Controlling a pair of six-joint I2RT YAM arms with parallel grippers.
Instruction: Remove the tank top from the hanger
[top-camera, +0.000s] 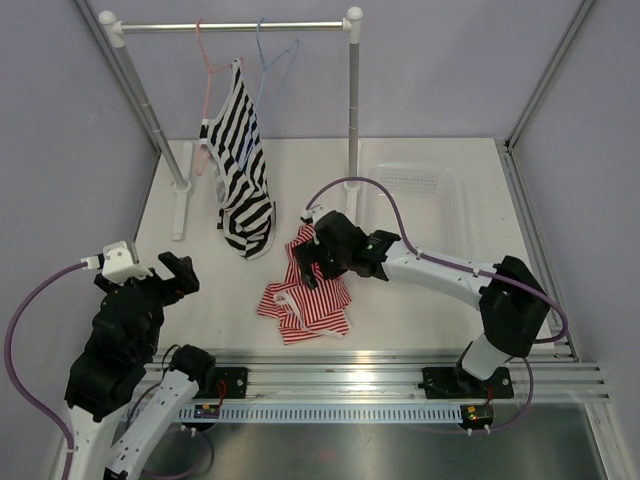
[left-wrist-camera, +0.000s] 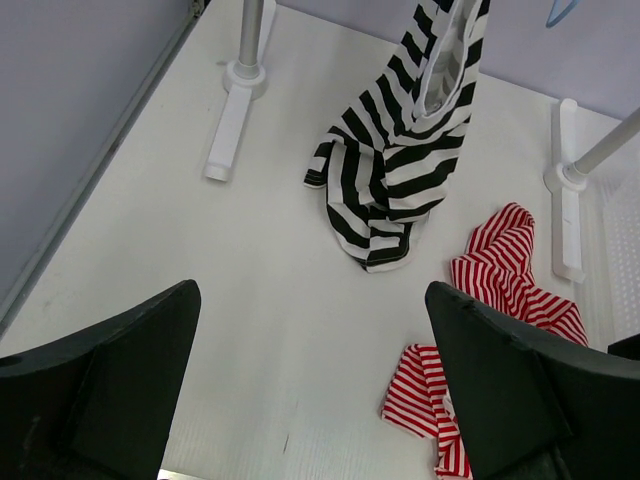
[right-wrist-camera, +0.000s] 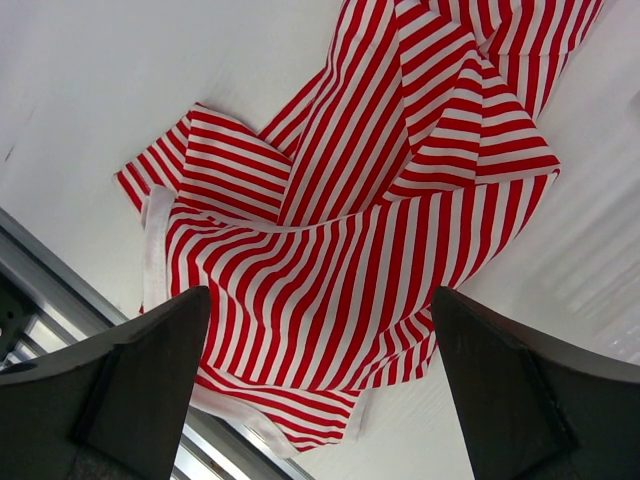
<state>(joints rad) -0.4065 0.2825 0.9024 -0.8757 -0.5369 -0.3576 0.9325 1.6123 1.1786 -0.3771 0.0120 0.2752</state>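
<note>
The red-and-white striped tank top (top-camera: 305, 300) lies crumpled on the white table, off any hanger. It also shows in the left wrist view (left-wrist-camera: 505, 260) and fills the right wrist view (right-wrist-camera: 350, 220). The light-blue hanger (top-camera: 270, 55) hangs bare on the rail at the back; a tip of it shows in the left wrist view (left-wrist-camera: 560, 12). My right gripper (top-camera: 310, 262) is open and empty above the top's middle. My left gripper (top-camera: 165, 275) is open and empty over bare table at the left (left-wrist-camera: 315, 390).
A black-and-white wide-striped top (top-camera: 243, 170) hangs from a pink hanger (top-camera: 208, 70) on the rack rail (top-camera: 235, 27), its hem touching the table. Rack posts (top-camera: 354, 100) stand at the back. A clear plastic bin (top-camera: 415, 190) sits back right.
</note>
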